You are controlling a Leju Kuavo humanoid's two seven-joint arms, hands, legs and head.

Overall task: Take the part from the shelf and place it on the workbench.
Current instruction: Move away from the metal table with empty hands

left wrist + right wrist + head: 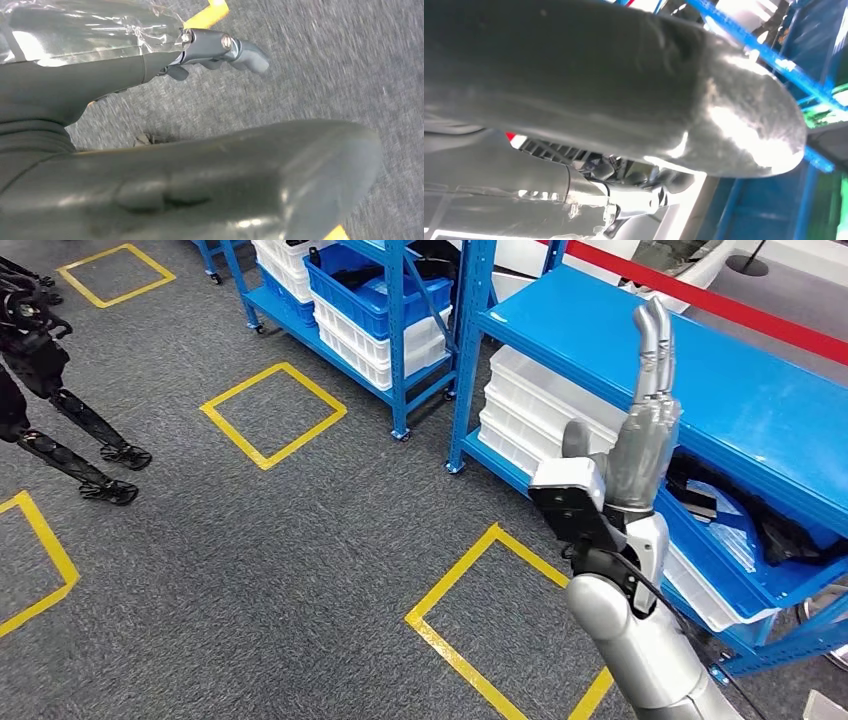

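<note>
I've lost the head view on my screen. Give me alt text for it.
The robot's right hand is raised with fingers straight and empty in front of a blue shelf, above a blue bin holding dark bagged parts. Grey carpet with yellow floor squares lies left; another black robot's legs stand far left.

Grey carpet floor point(250, 570) marked with yellow tape squares point(274, 413). Second blue rack point(395, 330) at rear holds a blue bin point(365, 285) above stacked white bins point(375, 345). Red stripe point(720, 302) runs beyond. Dark legged robot point(40, 370) stands far left.
</note>
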